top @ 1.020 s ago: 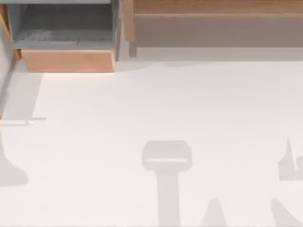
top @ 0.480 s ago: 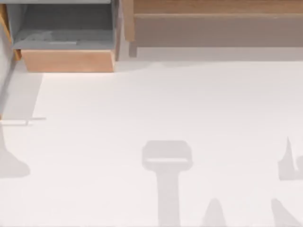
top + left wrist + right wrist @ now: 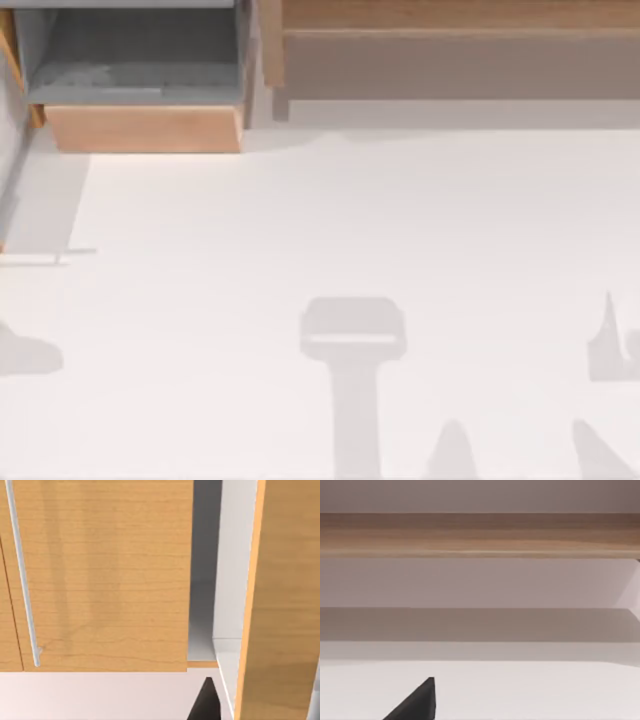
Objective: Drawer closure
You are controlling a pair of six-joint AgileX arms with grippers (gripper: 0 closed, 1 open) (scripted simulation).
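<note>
Drawer (image 3: 143, 128), top view: at the frame's left edge, mostly out of view. Closure not done; the whole push remains, as I judge it. Contents: cannot be made out. No claw to place it against here.

Left wrist view: left claw (image 3: 206, 702) seen as one dark fingertip at the frame's edge, low before the cabinet; spread of the fingers cannot be told. Ahead of the claw, a wooden front with a slim metal handle (image 3: 22, 575); beside that front, an open gap with pale inner walls; a second wooden panel (image 3: 280, 595) stands just past the claw. Whether the claw touches any wood cannot be told.

Right wrist view: right claw (image 3: 417, 702), one dark tip, spread cannot be told. Cabinet's wooden edge lies well ahead of it, across bare table.
</note>
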